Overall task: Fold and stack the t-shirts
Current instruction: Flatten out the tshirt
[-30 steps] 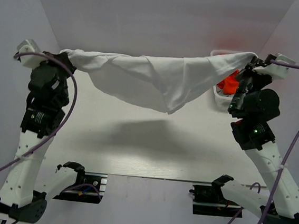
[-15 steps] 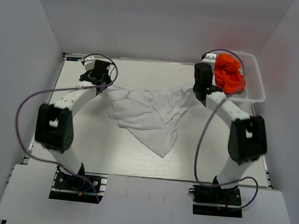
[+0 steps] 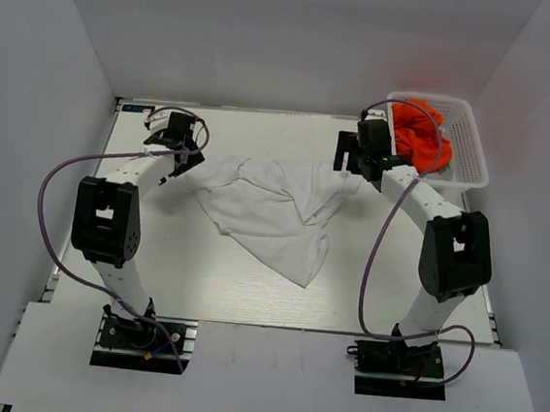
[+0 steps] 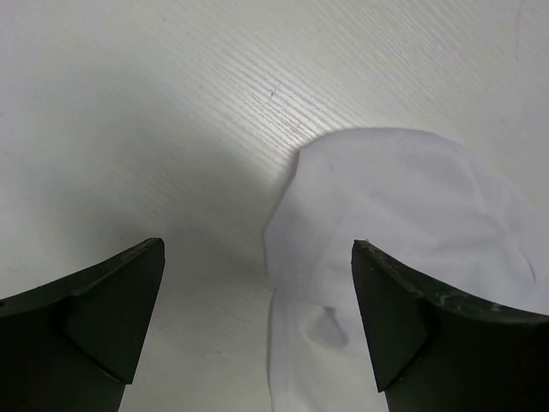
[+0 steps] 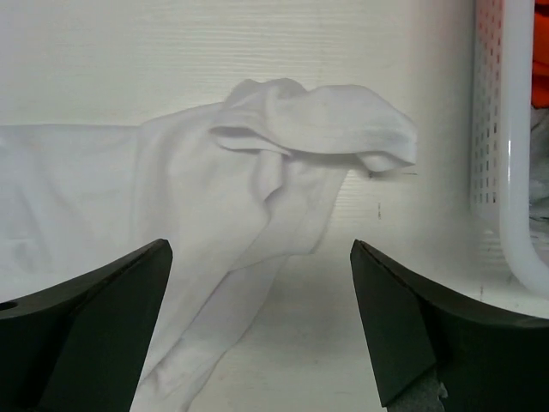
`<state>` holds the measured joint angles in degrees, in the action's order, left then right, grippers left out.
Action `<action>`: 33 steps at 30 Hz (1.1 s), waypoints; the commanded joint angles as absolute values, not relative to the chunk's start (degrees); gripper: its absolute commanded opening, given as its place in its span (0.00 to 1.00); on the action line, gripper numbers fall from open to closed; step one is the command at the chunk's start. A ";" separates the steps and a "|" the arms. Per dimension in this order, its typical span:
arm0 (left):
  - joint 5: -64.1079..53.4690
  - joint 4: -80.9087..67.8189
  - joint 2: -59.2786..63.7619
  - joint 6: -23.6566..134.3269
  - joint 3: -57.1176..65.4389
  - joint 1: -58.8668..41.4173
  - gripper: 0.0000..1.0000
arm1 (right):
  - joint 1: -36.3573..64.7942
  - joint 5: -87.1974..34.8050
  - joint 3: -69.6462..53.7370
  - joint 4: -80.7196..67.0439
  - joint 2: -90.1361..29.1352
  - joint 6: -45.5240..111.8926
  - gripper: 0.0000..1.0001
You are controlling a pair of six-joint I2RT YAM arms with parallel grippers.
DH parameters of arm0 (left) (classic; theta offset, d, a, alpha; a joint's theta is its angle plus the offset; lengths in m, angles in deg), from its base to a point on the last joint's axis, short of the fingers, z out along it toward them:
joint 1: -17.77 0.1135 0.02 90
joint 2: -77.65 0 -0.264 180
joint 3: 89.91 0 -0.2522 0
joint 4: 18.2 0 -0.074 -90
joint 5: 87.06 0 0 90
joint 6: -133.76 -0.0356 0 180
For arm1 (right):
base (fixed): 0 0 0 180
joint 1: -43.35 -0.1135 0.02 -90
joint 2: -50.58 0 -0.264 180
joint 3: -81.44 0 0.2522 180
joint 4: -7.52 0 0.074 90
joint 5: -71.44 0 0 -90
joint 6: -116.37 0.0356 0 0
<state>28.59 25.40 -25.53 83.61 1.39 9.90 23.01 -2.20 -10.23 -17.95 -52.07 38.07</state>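
The white t-shirt lies rumpled on the table, one point trailing toward the near side. My left gripper hovers open just past the shirt's left corner; in the left wrist view that corner lies flat between and beyond the open gripper, untouched. My right gripper is open at the shirt's right corner; the bunched corner sits ahead of the open gripper, nothing pinched. Orange t-shirts are piled in the basket.
The white lattice basket stands at the back right, close to my right arm; its wall fills the right edge of the right wrist view. Grey walls enclose the table on three sides.
The white t-shirt, held stretched in the air a second ago, came down onto the table. Both grippers have opened and let go of its corners.
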 commanded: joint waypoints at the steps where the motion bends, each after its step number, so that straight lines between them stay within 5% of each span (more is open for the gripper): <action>1: 25.19 20.47 -20.36 81.82 6.17 10.39 1.00 | 22.43 -8.79 -6.51 -17.49 -48.13 40.69 0.90; 11: 18.68 13.77 -22.55 80.14 9.35 11.62 1.00 | 15.85 -23.39 -0.26 -16.17 -44.61 41.75 0.90; 14: 16.84 11.12 -23.07 80.14 11.11 12.14 0.92 | 13.55 -22.07 1.06 -16.26 -44.87 42.63 0.90; 25: 14.37 10.51 -28.00 81.28 11.73 12.15 0.50 | 9.42 -12.05 0.97 -20.21 -46.36 44.04 0.90; 26: 14.37 9.98 -28.00 80.76 12.25 12.15 0.26 | 8.90 -11.53 0.80 -20.39 -46.71 43.77 0.90; 28: 13.75 9.28 -28.00 80.24 12.26 12.15 0.00 | 8.37 -11.09 0.36 -21.09 -47.94 43.77 0.90; 33: 13.40 7.96 -27.13 78.91 13.48 12.15 0.00 | 6.35 -12.22 0.09 -20.40 -49.88 44.56 0.90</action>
<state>14.01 9.97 -28.85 79.76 12.30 11.84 7.42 -12.45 1.18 -20.24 -48.55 43.82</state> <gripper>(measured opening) 0.017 0.904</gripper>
